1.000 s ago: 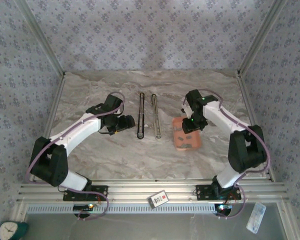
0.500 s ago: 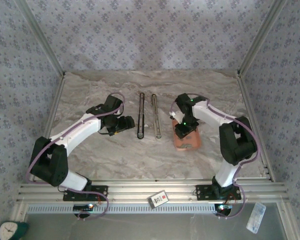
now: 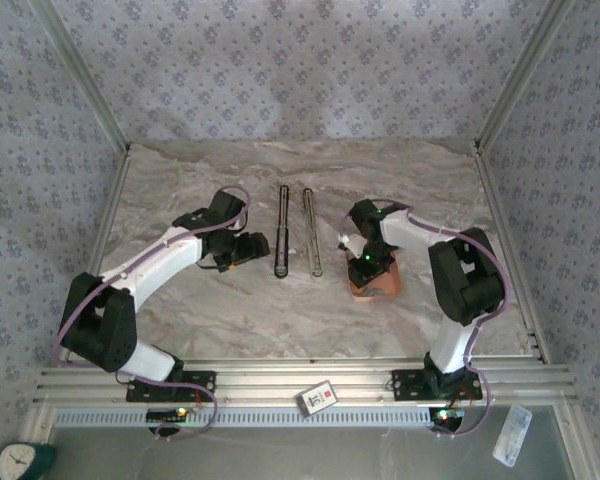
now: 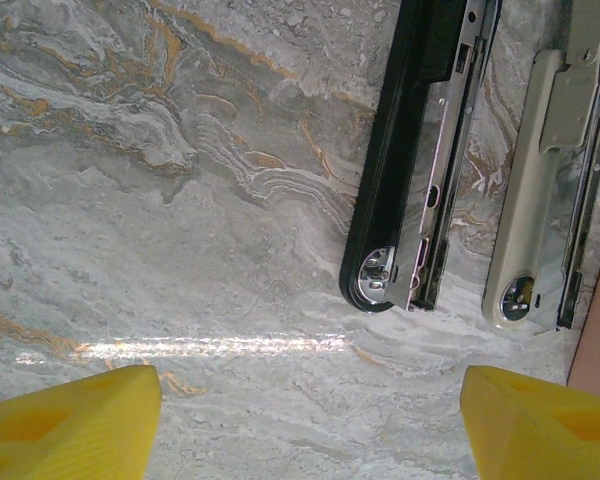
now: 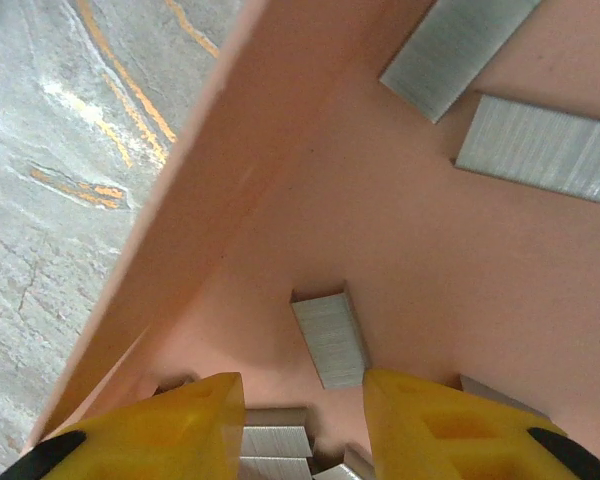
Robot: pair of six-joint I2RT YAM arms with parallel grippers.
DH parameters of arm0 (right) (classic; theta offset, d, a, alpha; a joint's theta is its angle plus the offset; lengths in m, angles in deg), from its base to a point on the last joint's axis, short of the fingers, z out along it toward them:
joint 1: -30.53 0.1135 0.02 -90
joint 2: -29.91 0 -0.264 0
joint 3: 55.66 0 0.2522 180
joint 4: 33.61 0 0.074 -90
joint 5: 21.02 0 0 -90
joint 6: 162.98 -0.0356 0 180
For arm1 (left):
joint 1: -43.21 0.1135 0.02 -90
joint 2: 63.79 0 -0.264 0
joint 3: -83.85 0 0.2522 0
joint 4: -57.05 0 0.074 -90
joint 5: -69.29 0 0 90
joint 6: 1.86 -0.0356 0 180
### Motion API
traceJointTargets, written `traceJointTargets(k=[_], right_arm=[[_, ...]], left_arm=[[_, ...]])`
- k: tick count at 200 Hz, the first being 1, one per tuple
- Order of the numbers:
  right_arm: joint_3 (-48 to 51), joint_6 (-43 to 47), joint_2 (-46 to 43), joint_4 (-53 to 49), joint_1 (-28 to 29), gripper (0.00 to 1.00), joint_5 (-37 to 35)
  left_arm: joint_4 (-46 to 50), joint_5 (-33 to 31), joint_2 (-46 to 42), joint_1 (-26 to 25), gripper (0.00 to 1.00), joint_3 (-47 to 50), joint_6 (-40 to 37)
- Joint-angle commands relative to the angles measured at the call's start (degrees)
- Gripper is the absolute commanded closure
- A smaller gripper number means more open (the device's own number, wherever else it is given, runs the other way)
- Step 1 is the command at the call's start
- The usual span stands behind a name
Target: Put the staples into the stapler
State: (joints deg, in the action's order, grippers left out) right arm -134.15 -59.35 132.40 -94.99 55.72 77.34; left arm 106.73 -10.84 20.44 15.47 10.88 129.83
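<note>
The stapler lies lengthwise at the table's middle as a black bar with a chrome channel (image 3: pixel 282 232) (image 4: pixel 420 160) and a pale grey bar (image 3: pixel 312 234) (image 4: pixel 548 200) beside it. My left gripper (image 3: pixel 250 245) (image 4: pixel 310 430) hovers open just left of the black bar's near end, with bare table between its yellow fingers (image 4: pixel 75 420). Several silver staple strips (image 5: pixel 330 338) lie in a pink tray (image 3: pixel 378 285) (image 5: pixel 230 170). My right gripper (image 3: pixel 365 262) (image 5: pixel 305 425) is lowered into the tray. Its jaws stand apart over strips (image 5: pixel 275 440) at the near corner, clamping nothing.
Aluminium frame posts and patterned walls close in the marble table on three sides. A rail (image 3: pixel 300 380) runs along the near edge with a small card (image 3: pixel 318 397) on it. More staple strips (image 5: pixel 545 145) lie farther inside the tray.
The right gripper has swung left and down from the tray's far right side into its left part. The left arm has not moved.
</note>
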Motion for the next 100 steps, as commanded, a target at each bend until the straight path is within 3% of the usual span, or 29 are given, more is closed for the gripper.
traceJointTargets(k=[1,100], right_arm=[[0.9,-1.5,1.5,2.4,0.6,0.61,-0.3],[0.8,-2.8,-3.8,3.6,1.3,0.61,-2.8]], left_arm=[[0.5,0.4,0.7,0.3,0.22,0.3,1.0],[-0.1,1.3,1.6,0.3,0.22,-0.2,1.7]])
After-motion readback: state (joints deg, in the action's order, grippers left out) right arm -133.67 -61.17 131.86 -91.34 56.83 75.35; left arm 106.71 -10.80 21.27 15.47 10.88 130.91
